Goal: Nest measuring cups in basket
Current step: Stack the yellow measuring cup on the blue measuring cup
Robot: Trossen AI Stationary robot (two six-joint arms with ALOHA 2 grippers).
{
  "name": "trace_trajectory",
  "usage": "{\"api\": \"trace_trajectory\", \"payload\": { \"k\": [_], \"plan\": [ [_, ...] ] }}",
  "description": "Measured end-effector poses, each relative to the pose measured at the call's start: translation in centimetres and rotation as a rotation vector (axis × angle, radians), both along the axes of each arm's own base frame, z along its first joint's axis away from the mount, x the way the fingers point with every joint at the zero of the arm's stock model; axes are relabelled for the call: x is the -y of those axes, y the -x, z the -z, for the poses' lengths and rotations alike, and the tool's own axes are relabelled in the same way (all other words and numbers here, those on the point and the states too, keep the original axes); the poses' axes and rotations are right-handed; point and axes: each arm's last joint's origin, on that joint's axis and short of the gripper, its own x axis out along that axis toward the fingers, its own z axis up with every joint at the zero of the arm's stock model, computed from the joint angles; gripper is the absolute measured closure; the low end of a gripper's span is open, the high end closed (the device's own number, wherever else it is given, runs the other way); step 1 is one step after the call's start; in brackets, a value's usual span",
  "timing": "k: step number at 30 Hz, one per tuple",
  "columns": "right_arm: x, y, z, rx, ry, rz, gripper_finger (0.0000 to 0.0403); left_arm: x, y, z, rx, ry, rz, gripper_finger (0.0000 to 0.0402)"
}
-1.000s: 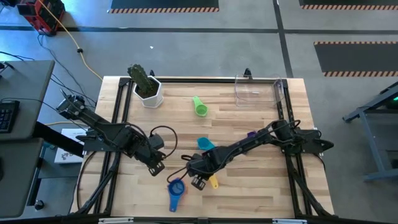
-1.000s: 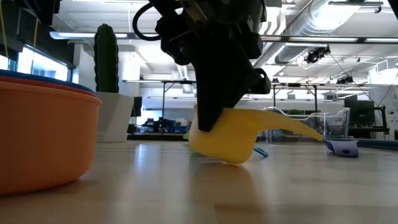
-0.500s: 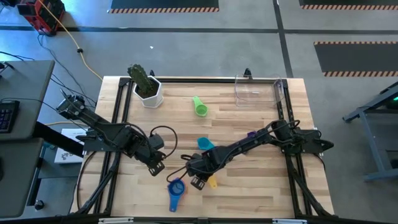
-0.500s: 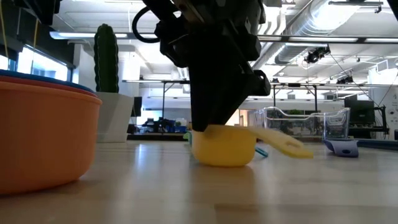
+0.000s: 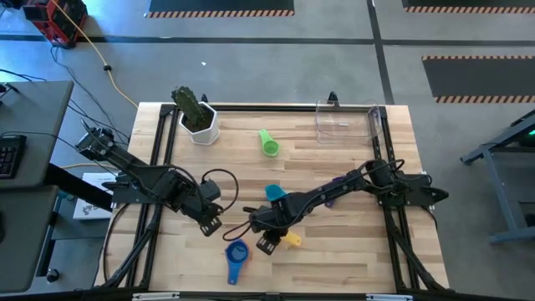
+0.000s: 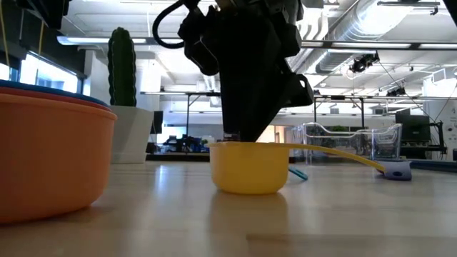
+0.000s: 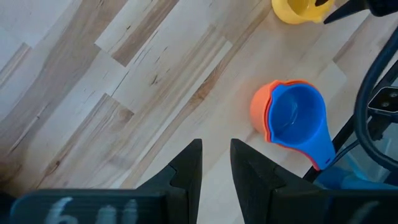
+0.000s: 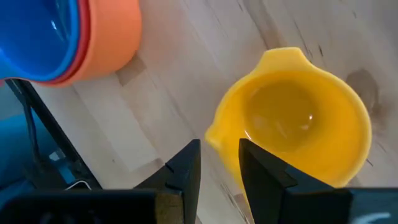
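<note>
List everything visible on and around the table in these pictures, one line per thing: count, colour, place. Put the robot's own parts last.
yellow plastic measuring cup: one, yellow, upright on the table's near middle, under the right gripper.
blue cup nested in orange and red cups: one stack, near the front edge, left of the yellow cup.
green plastic cup: one, green, upright, rear middle.
teal plastic cup: one, teal, table's centre.
purple cup: one, purple, under the right arm.
clear plastic basket: one, transparent, rear right, nothing in it.
white pot with cactus: one, rear left.
left gripper: open, idle above bare wood.
right gripper: fingers apart, astride the yellow cup's rim.
</note>
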Motion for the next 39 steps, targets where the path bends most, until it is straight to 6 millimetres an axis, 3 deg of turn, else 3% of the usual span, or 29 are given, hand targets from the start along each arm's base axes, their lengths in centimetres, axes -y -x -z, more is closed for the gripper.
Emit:
{"api": "trace_trajectory", "payload": {
  "k": [6,16,26,32,39],
  "plan": [
    [0.3,0.5,-1.6,0.024,0.033,0.013,0.0302,0.0,-0.1,0.0,0.009,0.001,-0.051,0.0328],
    [1.9,3.6,-8.4,0.120,0.170,0.061,0.0302,0.2,-1.1,-0.4,0.157,0.005,-0.164,0.0328],
    [3.2,6.5,-13.7,0.243,0.240,0.136,0.0302,-0.7,-3.3,-0.5,0.282,-0.006,-0.194,0.0328],
    [3.8,7.9,-15.9,0.310,0.269,0.172,0.0302,-1.6,-5.1,-0.4,0.345,-0.043,-0.135,0.0328],
    [4.1,8.5,-16.7,0.329,0.287,0.195,0.0302,-2.6,-7.2,-0.2,0.423,-0.054,-0.070,0.0328]
  ]
}}
